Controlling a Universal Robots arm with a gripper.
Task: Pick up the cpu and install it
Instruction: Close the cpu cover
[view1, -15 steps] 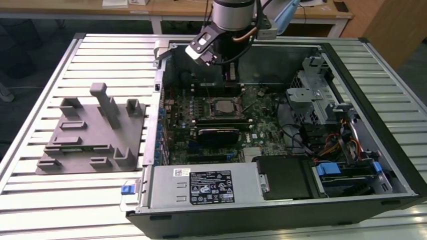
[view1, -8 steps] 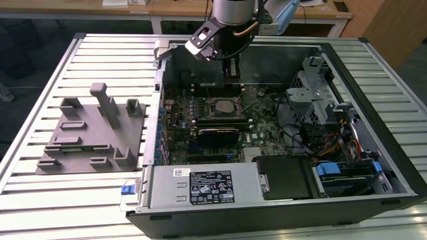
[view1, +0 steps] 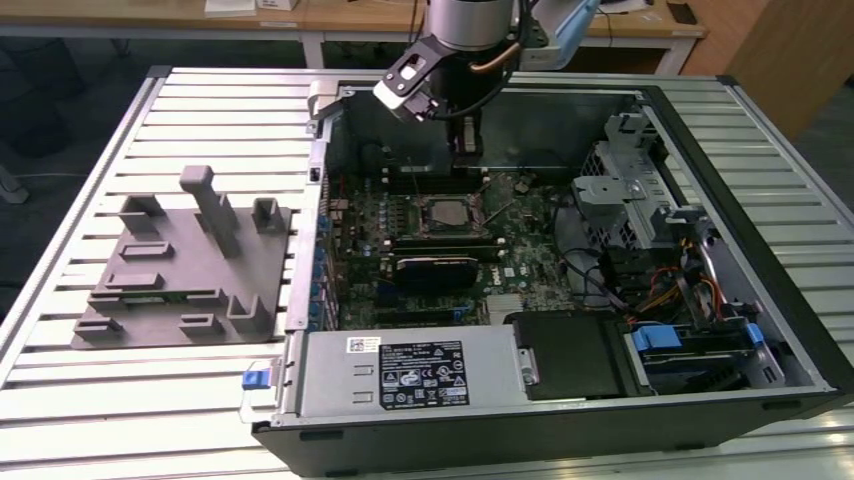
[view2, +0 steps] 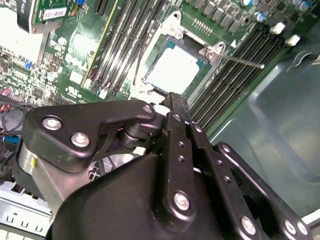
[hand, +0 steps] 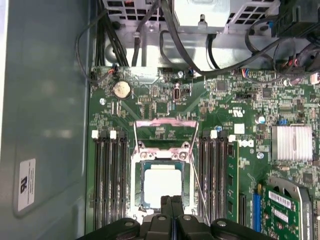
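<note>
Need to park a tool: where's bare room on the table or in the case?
Free: slatted table between the grey fixture tray and the near edge, and beyond the tray; the strip on the exterior view's right of the case. Crowded: inside the case, with motherboard, cables and drive cage.

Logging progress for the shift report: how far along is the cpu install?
Done, it seems: the cpu lies flat in its socket. In hand: nothing; the gripper, shut and empty, hovers above the socket. Left: the retention frame stands open and its lever looks unlatched, so the chip is not clamped down.
</note>
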